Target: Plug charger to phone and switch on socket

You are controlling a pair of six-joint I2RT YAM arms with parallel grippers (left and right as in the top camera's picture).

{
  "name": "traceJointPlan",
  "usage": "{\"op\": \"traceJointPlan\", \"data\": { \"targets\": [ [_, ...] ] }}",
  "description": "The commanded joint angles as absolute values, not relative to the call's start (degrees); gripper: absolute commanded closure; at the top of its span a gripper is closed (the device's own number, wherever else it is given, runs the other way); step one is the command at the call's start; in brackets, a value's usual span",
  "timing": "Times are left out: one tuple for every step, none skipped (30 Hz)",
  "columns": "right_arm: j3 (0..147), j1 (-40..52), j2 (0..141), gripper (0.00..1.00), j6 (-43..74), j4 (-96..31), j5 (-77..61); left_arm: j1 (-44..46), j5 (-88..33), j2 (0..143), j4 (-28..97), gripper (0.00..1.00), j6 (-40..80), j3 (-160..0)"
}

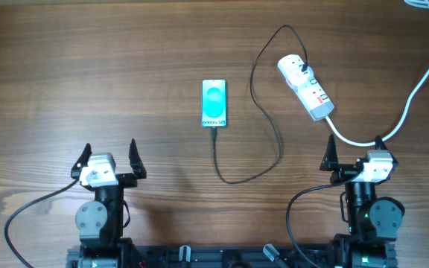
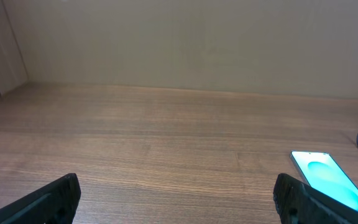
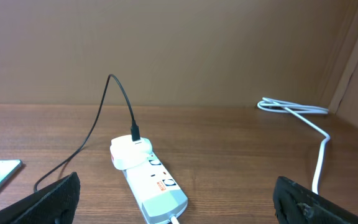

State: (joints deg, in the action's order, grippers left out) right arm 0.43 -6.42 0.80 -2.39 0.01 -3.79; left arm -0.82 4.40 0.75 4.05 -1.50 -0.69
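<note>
The power strip slants away ahead-left of the right gripper (fingers spread, as on the left gripper), which sits far nearer it

The phone lies flat on the table near its middle. The socket lies to the phone's right, at a slant, with its far end nearer the phone. The charger is plugged into the socket's far end. Its cable arcs back and left, comes forward between phone and socket, loops in front of the phone and reaches the phone's near edge. The cord leaves the socket's near end and runs off to the far right. The left gripper sits near the front edge, left of the phone and well apart. The right gripper sits just in front of the socket.
</note>
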Motion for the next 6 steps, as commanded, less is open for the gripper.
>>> {"op": "traceJointPlan", "data": {
  "targets": [
    [0.3, -6.22, 0.8, 0.0, -1.39, 0.08, -3.05, -1.19, 3.73, 0.27, 3.88, 0.0, -2.76, -0.32],
    [0.3, -6.22, 0.8, 0.0, -1.37, 0.08, -3.03, -1.19, 3.73, 0.27, 3.9, 0.0, -2.76, -0.32],
    [0.3, -6.22, 0.8, 0.0, -1.39, 0.08, -3.03, -1.19, 3.73, 0.27, 3.88, 0.0, -2.76, -0.32],
    [0.3, -6.22, 0.8, 0.0, -1.37, 0.08, -3.03, -1.19, 3.73, 0.27, 3.9, 0.0, -2.76, -0.32],
    [0.3, -6.22, 0.8, 0.0, -1.39, 0.08, -3.05, -1.19, 3.73, 0.27, 3.9, 0.0, -2.76, -0.32],
    [0.3, -6.22, 0.8, 0.0, -1.39, 0.08, -3.03, -1.19, 3.73, 0.27, 3.9, 0.0, -2.76, -0.32]
  ]
}}
